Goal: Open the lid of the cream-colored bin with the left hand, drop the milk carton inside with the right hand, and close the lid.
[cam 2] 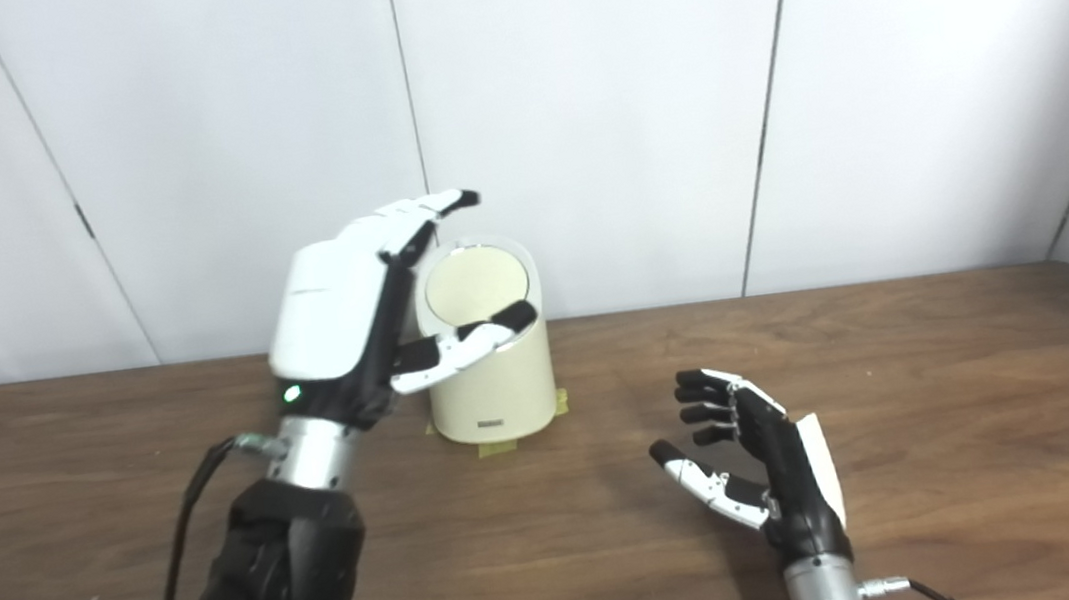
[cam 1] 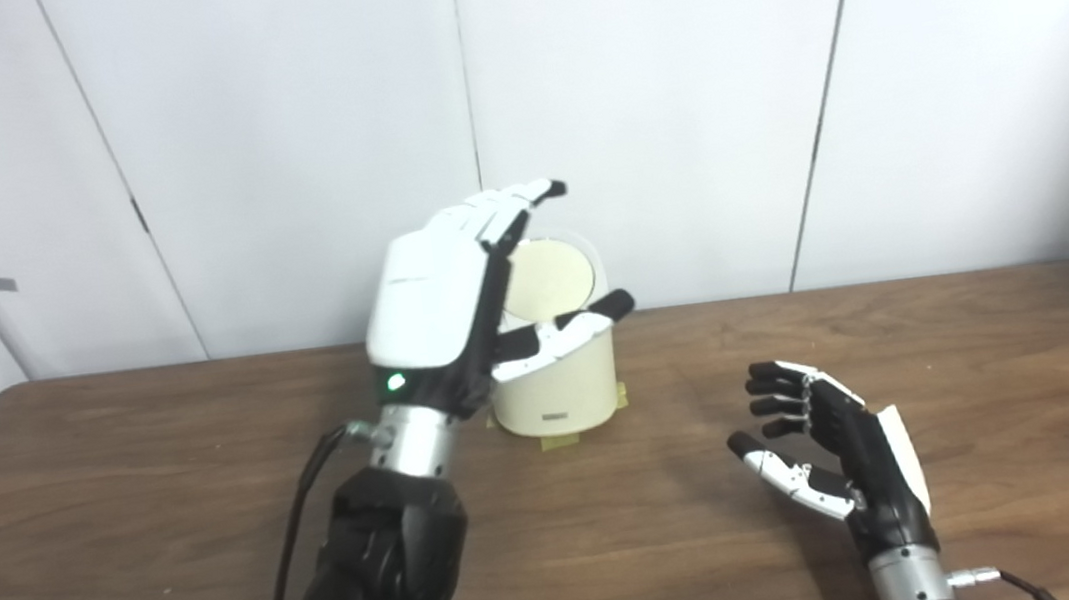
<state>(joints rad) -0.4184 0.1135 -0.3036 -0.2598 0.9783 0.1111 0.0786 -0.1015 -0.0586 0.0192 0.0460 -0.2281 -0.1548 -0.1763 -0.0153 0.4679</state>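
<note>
The cream-colored bin [cam 1: 565, 392] stands at the middle back of the wooden table [cam 1: 113, 489]. Its round lid [cam 1: 549, 278] is shut on the slanted top, its flat face turned toward me. My left hand [cam 1: 453, 294] is raised just left of the bin, open, with fingertips [cam 1: 542, 188] above the lid's top edge and the thumb reaching across the bin's rim. Whether it touches the lid I cannot tell. My right hand [cam 1: 828, 448] hovers low over the table to the right of the bin, open and holding nothing. No milk carton is in view.
Bits of yellow tape [cam 2: 496, 445] mark the bin's base. White wall panels [cam 2: 570, 84] rise right behind the table's far edge. A black cable [cam 1: 295, 539] hangs along my left forearm.
</note>
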